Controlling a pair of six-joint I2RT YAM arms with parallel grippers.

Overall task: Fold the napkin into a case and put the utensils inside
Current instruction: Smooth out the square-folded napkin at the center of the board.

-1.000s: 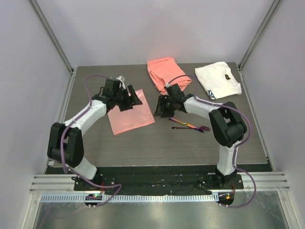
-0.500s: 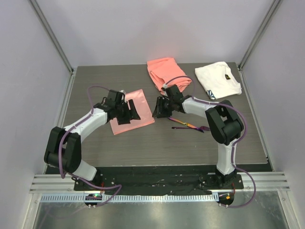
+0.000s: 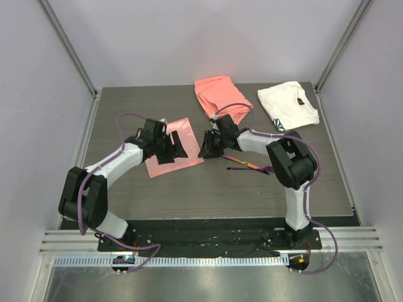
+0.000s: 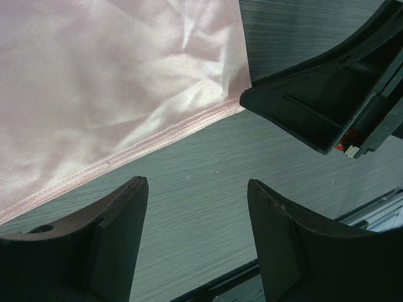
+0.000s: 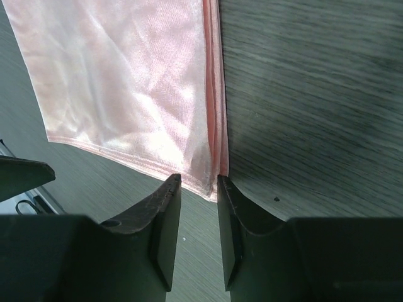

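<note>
Right gripper [image 5: 198,184]: fingers drawn close, a narrow slit left between them. The right-hand corner of the napkin [image 5: 126,82] sits in that slit. Cannot tell whether the pads are pressing the cloth.

Left gripper [image 4: 196,189]: fingers spread wide, nothing between them but bare table [image 4: 189,189]. It hangs just beside the napkin's hem, near the same corner; the right gripper's dark fingers show just past that corner in the left wrist view.

Napkin: glossy pale pink, lying flat with a few soft creases, left of the table's middle. A doubled hem shows along its right side.

Utensils [image 3: 249,166]: two slim pieces, one multicoloured and one dark purple, lying together right of the table's middle, apart from the napkin.

Coral-orange cloth [image 3: 219,94]: bunched at the middle of the far edge.

White cloth [image 3: 286,104], with a dark mark: near the far right corner.
</note>
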